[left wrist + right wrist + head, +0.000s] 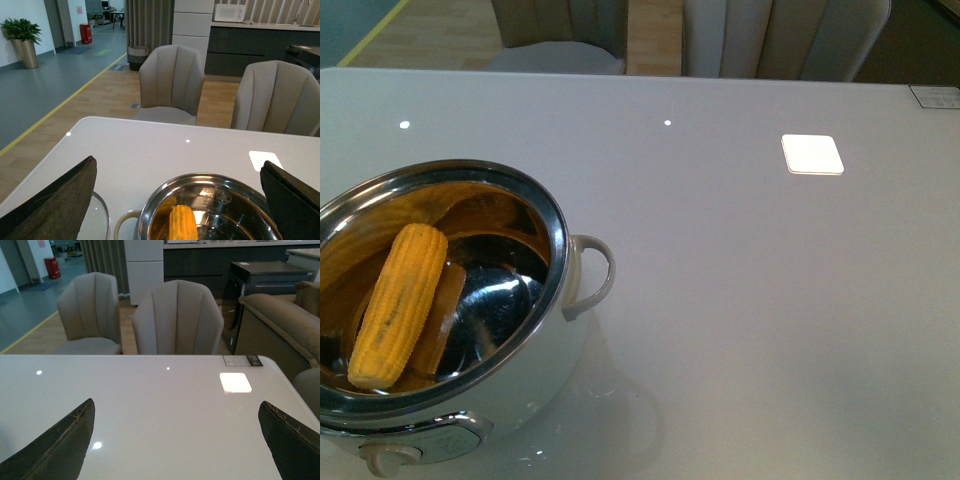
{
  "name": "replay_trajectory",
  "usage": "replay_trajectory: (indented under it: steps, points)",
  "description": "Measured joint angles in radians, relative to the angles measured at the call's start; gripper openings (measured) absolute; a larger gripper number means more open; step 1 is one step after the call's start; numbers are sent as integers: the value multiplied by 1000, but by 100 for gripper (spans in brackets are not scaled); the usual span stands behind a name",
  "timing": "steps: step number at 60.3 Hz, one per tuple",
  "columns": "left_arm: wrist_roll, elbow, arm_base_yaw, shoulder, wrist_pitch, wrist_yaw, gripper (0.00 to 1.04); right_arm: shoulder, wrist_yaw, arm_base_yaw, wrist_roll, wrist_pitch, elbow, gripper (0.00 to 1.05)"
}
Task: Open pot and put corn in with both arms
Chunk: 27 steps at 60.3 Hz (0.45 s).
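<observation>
The pot point(557, 240) stands open at the table's near left, pale outside with a shiny steel inside. The corn point(398, 305) lies slanted inside it, leaning against the wall. The left wrist view looks down on the pot's rim point(200, 176) and the corn point(182, 222). My left gripper point(178, 162) hangs open above the pot, its dark fingers point(55, 200) wide apart and holding nothing. The glass lid point(100, 220) lies flat on the table beside the pot's looped handle point(122, 225). My right gripper point(176, 403) is open over bare table. Neither arm shows in the front view.
A bright white square point(812, 154) lies on the grey table point(740, 300) at the back right. Two upholstered chairs point(172, 82) stand behind the far edge. A label point(935, 96) sits at the far right corner. A sofa point(280, 320) is off to the right.
</observation>
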Motion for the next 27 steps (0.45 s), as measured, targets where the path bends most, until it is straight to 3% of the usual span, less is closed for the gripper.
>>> replay_trajectory:
  steps: [27]
  points:
    - [0,0,0,0,0,0,98,0,0,0,0,0,0,96]
